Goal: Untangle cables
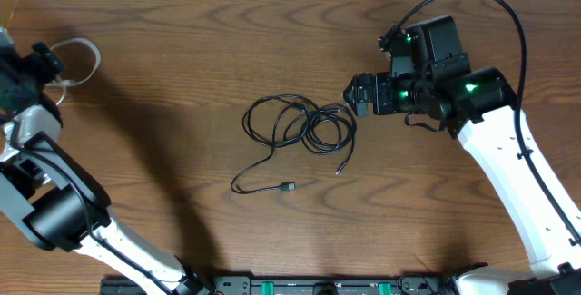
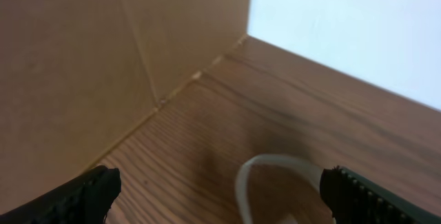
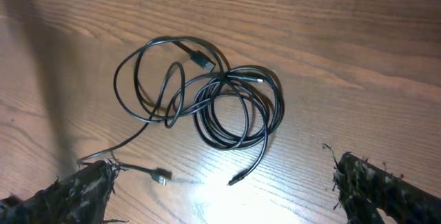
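At the far left of the overhead frame, the left gripper (image 2: 220, 184) sits at the upper left edge of the wooden table (image 1: 182, 23). Its wrist view shows the two jaws spread wide at the bottom corners of the frame. The loop of the white cable (image 2: 272, 160) is in the air above the wood between them. No contact with either finger can be seen, and nothing is held. A brown cardboard wall (image 2: 69, 65) stands just beyond it.

Near the centre of the table, the black cables (image 1: 304, 127) lie in a loose tangle of overlapping coils. Two plug ends trail toward the lower edge of the frame.

Right of the tangle, the right gripper (image 1: 357, 95) points at the coils. Its jaws are fully apart, empty, and clear of the cords.
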You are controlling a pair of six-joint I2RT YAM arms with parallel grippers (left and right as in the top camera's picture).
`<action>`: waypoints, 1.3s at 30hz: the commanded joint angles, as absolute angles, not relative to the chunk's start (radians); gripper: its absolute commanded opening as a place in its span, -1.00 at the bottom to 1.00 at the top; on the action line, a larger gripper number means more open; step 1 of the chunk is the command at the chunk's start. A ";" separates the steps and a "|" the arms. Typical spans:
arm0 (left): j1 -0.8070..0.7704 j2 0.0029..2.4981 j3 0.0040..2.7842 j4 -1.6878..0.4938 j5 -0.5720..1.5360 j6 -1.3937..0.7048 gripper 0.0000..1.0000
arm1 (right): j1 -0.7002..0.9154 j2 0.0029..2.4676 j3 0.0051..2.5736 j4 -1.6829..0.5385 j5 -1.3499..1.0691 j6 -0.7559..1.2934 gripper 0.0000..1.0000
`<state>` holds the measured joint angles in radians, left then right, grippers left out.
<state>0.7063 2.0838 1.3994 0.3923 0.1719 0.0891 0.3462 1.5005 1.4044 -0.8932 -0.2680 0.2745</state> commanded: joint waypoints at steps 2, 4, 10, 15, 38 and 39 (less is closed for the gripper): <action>0.709 2.078 1.407 0.398 0.270 -0.046 0.96 | 0.348 1.508 1.406 -0.897 -0.260 0.276 0.99; 0.709 2.078 1.407 0.408 0.350 -0.113 0.96 | 0.348 1.508 1.406 -0.901 -0.260 0.276 0.99; 0.709 2.078 1.407 0.395 0.358 -0.517 0.96 | 0.348 1.508 1.406 -0.912 -0.258 0.267 0.99; 0.715 2.078 1.407 0.402 0.388 -0.916 0.96 | 0.348 1.508 1.406 -0.915 -0.245 0.265 0.98; 0.719 1.895 1.407 -0.001 0.083 -0.459 0.96 | 0.348 1.508 1.406 -0.965 -0.241 0.245 0.99; 0.714 1.868 1.407 -0.007 0.107 -0.447 0.96 | 0.348 1.508 1.406 -0.965 -0.241 0.245 0.98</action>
<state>0.7235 2.0026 1.3979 -0.0074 0.0841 -0.5140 0.3462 1.5005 1.4044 -0.9630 -0.2489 0.2657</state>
